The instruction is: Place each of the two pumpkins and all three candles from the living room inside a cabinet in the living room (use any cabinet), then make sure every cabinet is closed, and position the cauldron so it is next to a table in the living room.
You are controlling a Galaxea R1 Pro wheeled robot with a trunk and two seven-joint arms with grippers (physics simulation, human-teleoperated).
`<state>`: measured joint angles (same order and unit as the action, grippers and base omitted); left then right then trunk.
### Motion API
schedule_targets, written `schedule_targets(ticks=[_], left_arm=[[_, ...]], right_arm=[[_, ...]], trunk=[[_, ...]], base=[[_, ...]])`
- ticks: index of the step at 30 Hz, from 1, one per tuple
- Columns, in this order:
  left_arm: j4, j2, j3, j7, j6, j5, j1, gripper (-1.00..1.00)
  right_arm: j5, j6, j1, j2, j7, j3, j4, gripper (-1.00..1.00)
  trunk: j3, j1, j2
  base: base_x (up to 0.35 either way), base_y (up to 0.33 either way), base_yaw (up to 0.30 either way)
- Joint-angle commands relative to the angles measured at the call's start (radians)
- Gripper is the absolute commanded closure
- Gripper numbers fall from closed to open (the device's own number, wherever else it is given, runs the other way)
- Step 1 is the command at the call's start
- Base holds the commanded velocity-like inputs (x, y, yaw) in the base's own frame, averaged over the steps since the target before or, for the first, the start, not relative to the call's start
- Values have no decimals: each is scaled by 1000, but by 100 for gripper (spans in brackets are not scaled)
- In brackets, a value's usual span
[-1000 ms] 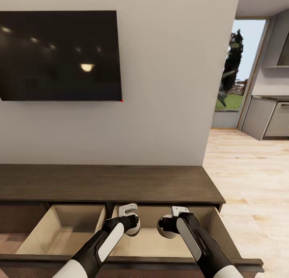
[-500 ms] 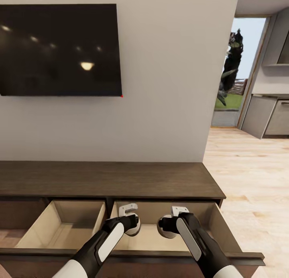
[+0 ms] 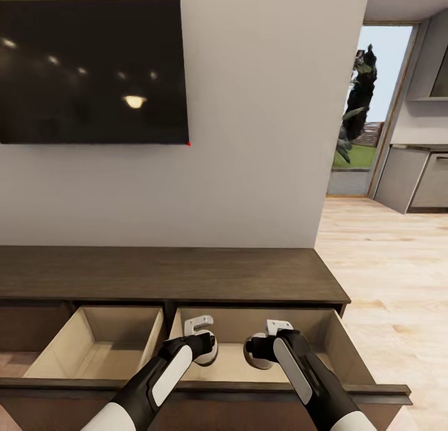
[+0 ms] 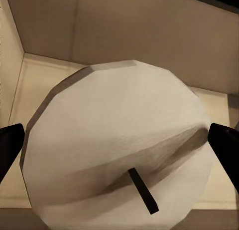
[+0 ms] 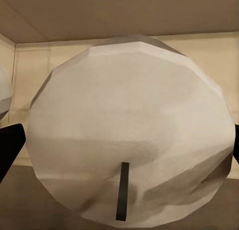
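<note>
The long dark-brown cabinet [image 3: 168, 275] stands against the wall with two drawers pulled out. Both my arms reach down into the right drawer [image 3: 339, 350]. My left gripper [image 4: 119, 150] is shut on a pale beige candle [image 4: 119, 140] with a dark wick, its dark fingertips [image 4: 10, 150] at the candle's sides. My right gripper [image 5: 119, 150] is shut on a second candle [image 5: 129, 130] in the same way. In the head view the two candles [image 3: 213, 353] [image 3: 252, 353] hang side by side, apart, over the drawer's pale floor. No pumpkins, third candle or cauldron are in view.
The left drawer [image 3: 93, 350] is also open, showing its pale wood interior. A large dark TV [image 3: 93, 70] hangs on the wall above the cabinet. To the right, wooden floor [image 3: 392, 275] leads to a doorway [image 3: 367, 107] and grey kitchen units [image 3: 417, 175].
The whole head view has shifted a little, with the TV higher in the picture and the drawer fronts nearer. Both arms keep the same pose with their candles.
</note>
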<state>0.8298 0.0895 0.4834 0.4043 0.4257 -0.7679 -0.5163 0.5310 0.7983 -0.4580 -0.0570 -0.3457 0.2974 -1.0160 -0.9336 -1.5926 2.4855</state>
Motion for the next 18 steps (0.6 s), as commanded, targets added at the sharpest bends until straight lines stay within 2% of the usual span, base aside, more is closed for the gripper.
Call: schedule_targets(ticks=[1,4,9,18], left_arm=[[2,-1,3,9,1,-11,-1,100],[2,-1,3,9,1,-11,-1,100],[2,-1,3,10,1,-11,-1,100],[2,-1,3,9,1,-11,-1,100]], right_arm=[[12,1,-1,0,-12,2,-1,100],[12,1,-1,1,-12,2,-1,100],[10,-3,-1,1,-12,3,-1,100],[-1,-53,-1,0,-11,5,19,100]], trunk=[[-1,0,0],[-1,0,0],[-1,0,0],[-1,0,0]], base=[[0,0,0],[44,0,0],[178,0,0],[11,0,0]])
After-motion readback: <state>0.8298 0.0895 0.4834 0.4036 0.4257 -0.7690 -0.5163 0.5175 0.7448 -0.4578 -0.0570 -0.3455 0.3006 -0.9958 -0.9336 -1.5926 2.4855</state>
